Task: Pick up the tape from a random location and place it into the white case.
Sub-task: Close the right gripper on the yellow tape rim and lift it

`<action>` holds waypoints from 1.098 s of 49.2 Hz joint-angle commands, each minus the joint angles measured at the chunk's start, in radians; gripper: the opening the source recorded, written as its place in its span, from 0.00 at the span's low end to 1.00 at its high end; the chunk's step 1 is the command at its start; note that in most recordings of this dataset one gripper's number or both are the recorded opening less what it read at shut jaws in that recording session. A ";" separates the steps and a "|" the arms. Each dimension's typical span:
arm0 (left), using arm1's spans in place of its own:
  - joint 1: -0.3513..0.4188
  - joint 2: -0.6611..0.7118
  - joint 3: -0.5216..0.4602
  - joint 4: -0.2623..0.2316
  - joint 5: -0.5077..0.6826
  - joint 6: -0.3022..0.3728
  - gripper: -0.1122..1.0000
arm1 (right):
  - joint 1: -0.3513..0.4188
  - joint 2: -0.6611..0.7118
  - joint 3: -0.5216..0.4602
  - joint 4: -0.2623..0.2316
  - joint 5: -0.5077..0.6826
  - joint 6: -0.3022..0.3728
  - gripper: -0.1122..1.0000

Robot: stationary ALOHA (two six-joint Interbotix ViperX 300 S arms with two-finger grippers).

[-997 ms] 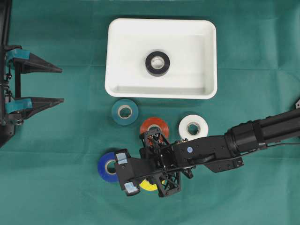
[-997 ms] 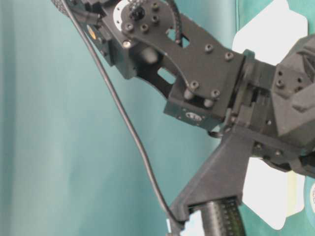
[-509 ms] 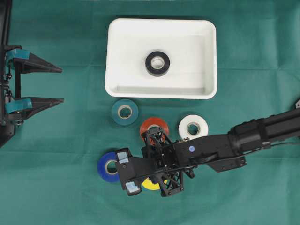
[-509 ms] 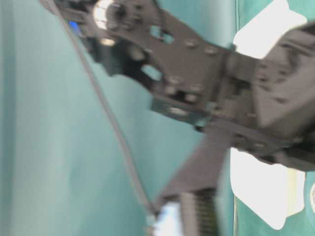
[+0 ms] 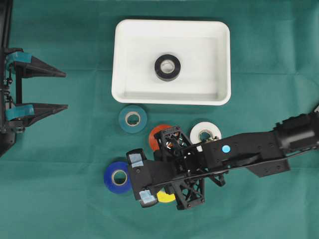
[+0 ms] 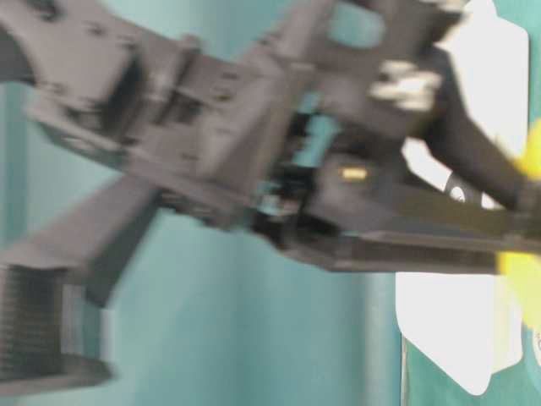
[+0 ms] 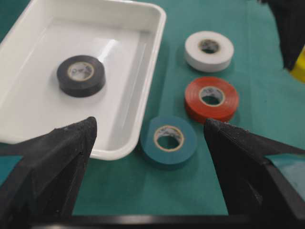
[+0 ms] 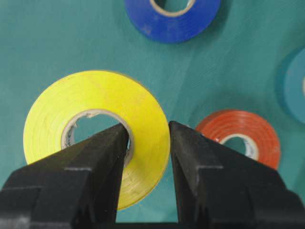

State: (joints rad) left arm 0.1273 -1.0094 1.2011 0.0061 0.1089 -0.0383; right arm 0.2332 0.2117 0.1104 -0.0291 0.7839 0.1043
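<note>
My right gripper [image 8: 147, 131] is shut on the wall of a yellow tape roll [image 8: 95, 100], one finger in its core hole and the other outside. The roll hangs tilted above the green cloth. From overhead only a sliver of the yellow tape [image 5: 165, 197] shows under the right gripper [image 5: 149, 183]. The white case [image 5: 172, 24] lies at the top centre with a black tape roll [image 5: 167, 67] inside. My left gripper [image 5: 65, 89] stands open at the far left, holding nothing. In its wrist view the left gripper [image 7: 148, 123] faces the white case [image 7: 119, 152].
Loose rolls lie below the case: teal [image 5: 132, 118], red [image 5: 160, 133], white [image 5: 205, 132] and blue [image 5: 116, 177]. The right arm [image 5: 259, 147] stretches in from the right edge over the red and white rolls. The table-level view is a blur of the arm.
The right gripper, still shut on the yellow tape, has shifted slightly right and risen. The left arm has not moved.
</note>
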 commanded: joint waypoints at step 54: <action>-0.002 0.008 -0.012 0.000 -0.006 0.002 0.92 | 0.003 -0.138 -0.170 0.002 0.250 0.003 0.36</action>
State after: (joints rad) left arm 0.1273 -1.0094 1.2011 0.0077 0.1089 -0.0383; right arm 0.2347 0.1074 -0.0307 -0.0276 1.0354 0.1043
